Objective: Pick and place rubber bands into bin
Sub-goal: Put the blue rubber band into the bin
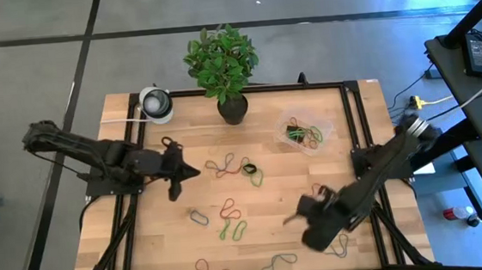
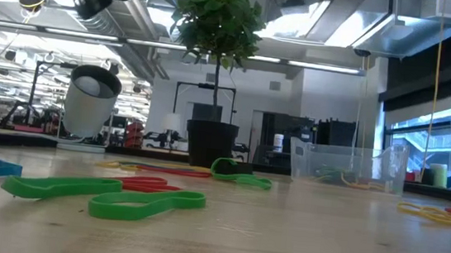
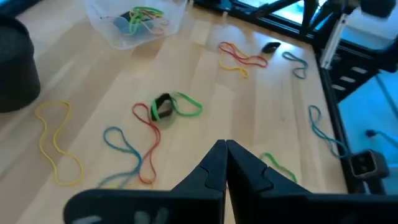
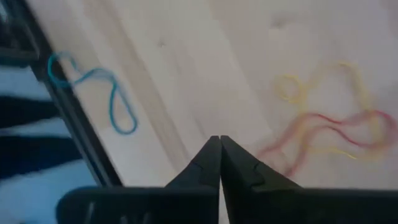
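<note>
Many rubber bands lie loose on the wooden table: a red and blue pair, a green and black one, green ones, and a red and yellow tangle. The clear bin stands at the far right with several bands inside. My left gripper is shut and empty, hanging above the table's left middle and pointing toward the bands at the centre. My right gripper is also shut and empty. It hovers over the near right part, slanting down, with a blue band and the tangle below it.
A black pot with a leafy plant stands at the far edge, and a round white-and-grey object sits at the far left corner. A black frame rail runs along the table's sides. More bands lie along the near edge.
</note>
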`<state>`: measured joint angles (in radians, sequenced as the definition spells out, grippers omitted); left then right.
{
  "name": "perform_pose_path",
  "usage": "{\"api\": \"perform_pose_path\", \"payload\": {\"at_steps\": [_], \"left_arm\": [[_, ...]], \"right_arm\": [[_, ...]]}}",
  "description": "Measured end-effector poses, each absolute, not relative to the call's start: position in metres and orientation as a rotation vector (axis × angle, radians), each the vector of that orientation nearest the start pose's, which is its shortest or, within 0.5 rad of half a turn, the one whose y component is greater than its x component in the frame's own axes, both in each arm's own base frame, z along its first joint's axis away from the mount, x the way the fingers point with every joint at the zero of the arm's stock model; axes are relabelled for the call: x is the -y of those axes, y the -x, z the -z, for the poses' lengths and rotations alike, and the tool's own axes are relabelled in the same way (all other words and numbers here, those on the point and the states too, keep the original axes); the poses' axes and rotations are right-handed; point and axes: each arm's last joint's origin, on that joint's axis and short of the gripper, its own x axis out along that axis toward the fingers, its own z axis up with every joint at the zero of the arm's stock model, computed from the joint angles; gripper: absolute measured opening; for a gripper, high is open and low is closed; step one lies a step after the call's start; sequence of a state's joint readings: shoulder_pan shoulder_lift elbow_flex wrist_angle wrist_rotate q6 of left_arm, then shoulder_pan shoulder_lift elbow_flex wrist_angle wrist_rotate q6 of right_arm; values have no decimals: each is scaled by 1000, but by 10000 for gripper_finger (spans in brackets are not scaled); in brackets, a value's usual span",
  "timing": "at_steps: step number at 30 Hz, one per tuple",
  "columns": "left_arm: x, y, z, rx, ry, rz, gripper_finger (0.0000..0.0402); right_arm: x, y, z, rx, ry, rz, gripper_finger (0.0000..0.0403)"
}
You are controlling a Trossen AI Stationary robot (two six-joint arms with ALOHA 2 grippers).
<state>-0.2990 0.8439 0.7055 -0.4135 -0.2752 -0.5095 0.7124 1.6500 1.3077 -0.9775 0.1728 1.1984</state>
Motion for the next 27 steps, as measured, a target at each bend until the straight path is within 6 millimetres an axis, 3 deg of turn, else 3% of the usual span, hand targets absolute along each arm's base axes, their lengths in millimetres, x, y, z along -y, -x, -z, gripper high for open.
{"api": "perform_pose_path", "payload": {"at_steps": [7,14,20,27], "left_arm": [[46,-156,-274,-495,347,-69,2],[49,-156,-274,-498,340,-52,2],[52,-155,-274,-504,339,-28,2],[54,-154,-274,-506,343,-17,2]], "right_arm": [[-247,-291,-208,-1303,-157,118,41],[-273,-329,-173,-1321,35,-39,72],[-288,-346,-159,-1303,68,-121,87],[-293,-349,-146,-1326,67,-168,88]]}}
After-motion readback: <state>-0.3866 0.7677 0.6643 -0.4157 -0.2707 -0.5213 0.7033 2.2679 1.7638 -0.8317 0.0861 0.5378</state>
